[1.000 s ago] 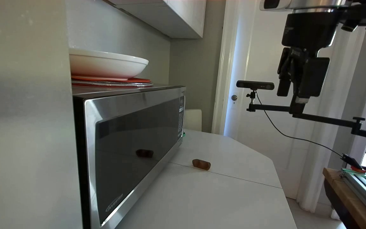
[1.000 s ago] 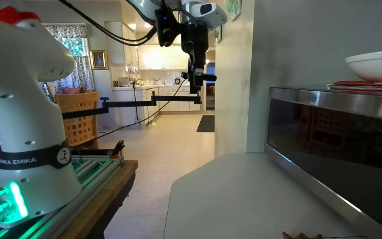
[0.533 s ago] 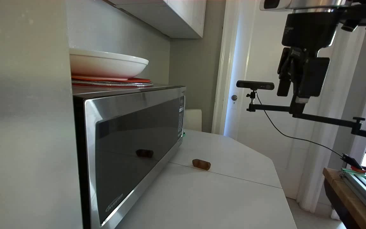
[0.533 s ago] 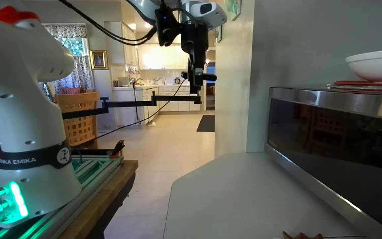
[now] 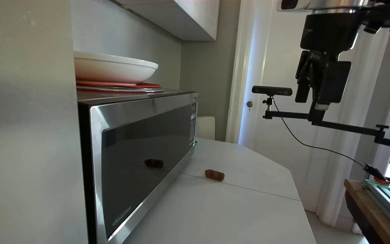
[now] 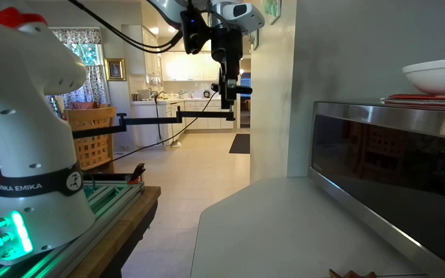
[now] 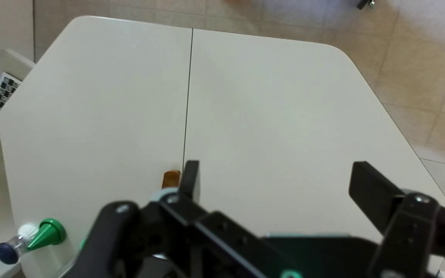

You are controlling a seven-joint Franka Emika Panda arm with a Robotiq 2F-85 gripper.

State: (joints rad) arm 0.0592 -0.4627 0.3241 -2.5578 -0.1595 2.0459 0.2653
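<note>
1. Silver microwave (image 5: 141, 149) at left in an exterior view, white bowl (image 5: 115, 67) on a flat red stack (image 5: 149, 85) up top.
2. Brown piece (image 5: 214, 175) just chilling on the tabletop (image 5: 235, 213) in front of it.
3. Jaws hang way up at right, spread wide.

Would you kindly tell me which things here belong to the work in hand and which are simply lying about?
Likely in the work: the open, empty gripper; the small brown piece on the table.

Seemingly just about: the microwave; the white bowl; the green cone; the checkered board.
</note>
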